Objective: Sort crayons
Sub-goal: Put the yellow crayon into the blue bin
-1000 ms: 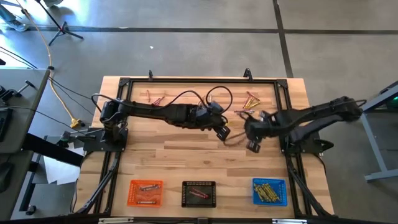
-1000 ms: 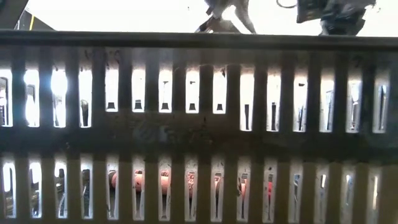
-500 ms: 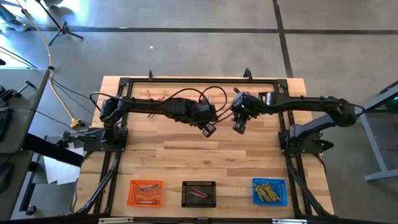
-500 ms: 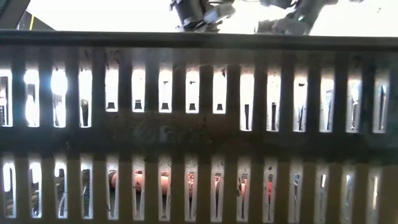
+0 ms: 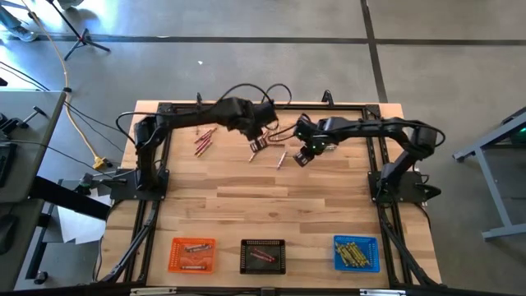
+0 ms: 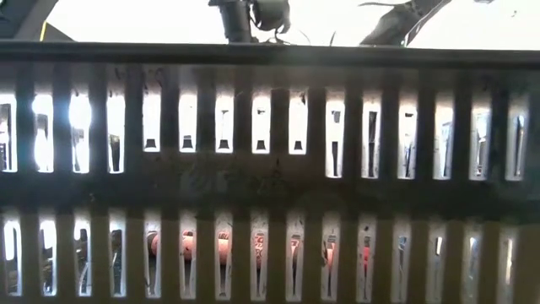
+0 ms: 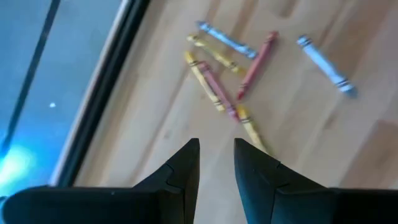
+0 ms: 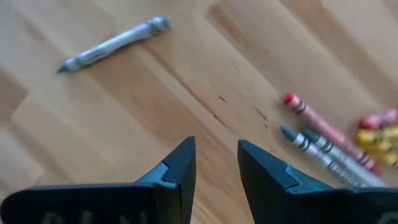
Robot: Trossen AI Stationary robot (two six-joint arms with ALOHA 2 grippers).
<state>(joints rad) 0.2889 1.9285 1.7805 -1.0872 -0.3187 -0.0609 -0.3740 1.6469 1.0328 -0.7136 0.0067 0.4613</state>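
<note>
Sorted stock, front edge of the table (image 5: 271, 205), left to right: orange tray (image 5: 191, 254) at 7 o'clock with a few brownish crayons inside; black tray (image 5: 263, 256) at 6 o'clock with red ones; blue tray (image 5: 356, 253) at 5 o'clock with the fullest load, yellow. Unsorted stock, far side: loose red crayons (image 5: 203, 141) at 11 o'clock; a mixed cluster (image 7: 224, 74) of yellow, red and grey sticks ahead of the left gripper (image 5: 258, 145) near 12 o'clock; a single grey crayon (image 8: 113, 43) and another mixed cluster (image 8: 339, 140) ahead of the right gripper (image 5: 302, 156), just right of centre. Both grippers: jaws slightly parted, nothing between them, hovering close together. Judgement: sorting partly done, a fair number of crayons left. Clearance: broad bare wood between far-side crayons and trays; black frame rails (image 5: 164, 148) border both sides and the back, close to the left cluster; arms crowd each other at centre-back.
</note>
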